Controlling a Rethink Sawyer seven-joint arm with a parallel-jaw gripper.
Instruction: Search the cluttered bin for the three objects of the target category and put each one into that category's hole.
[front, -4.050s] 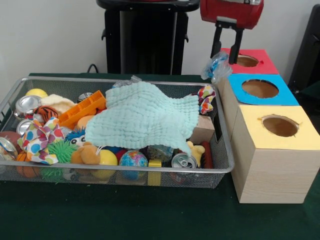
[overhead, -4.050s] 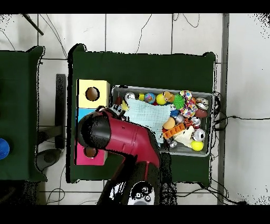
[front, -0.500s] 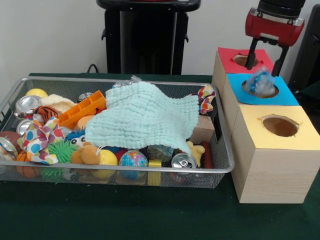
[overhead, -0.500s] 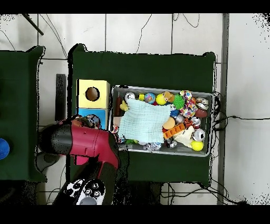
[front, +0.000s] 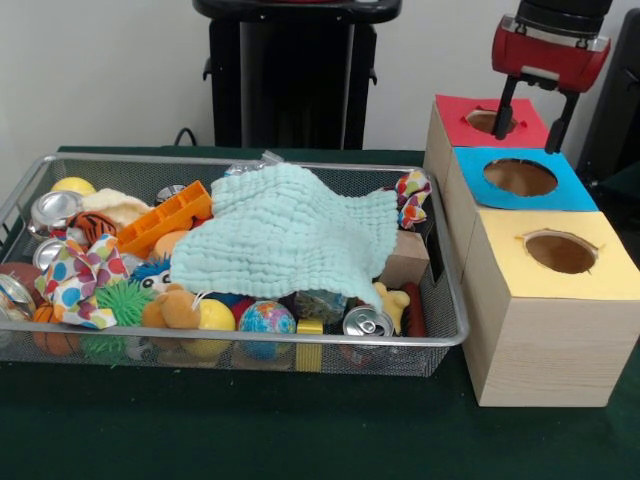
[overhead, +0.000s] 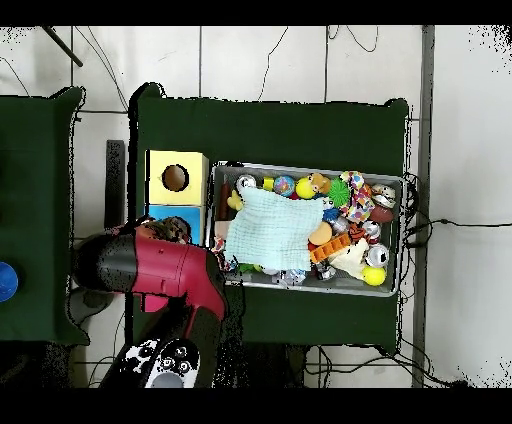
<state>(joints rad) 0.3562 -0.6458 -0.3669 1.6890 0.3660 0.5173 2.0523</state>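
The plastic-film bundle that sat in the blue-topped box's hole (front: 520, 177) is gone — dropped from sight.

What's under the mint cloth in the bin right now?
Under the mint cloth in the bin, only edge items show: a globe ball, a silver can, an orange toy. Whatever lies beneath its middle is covered.
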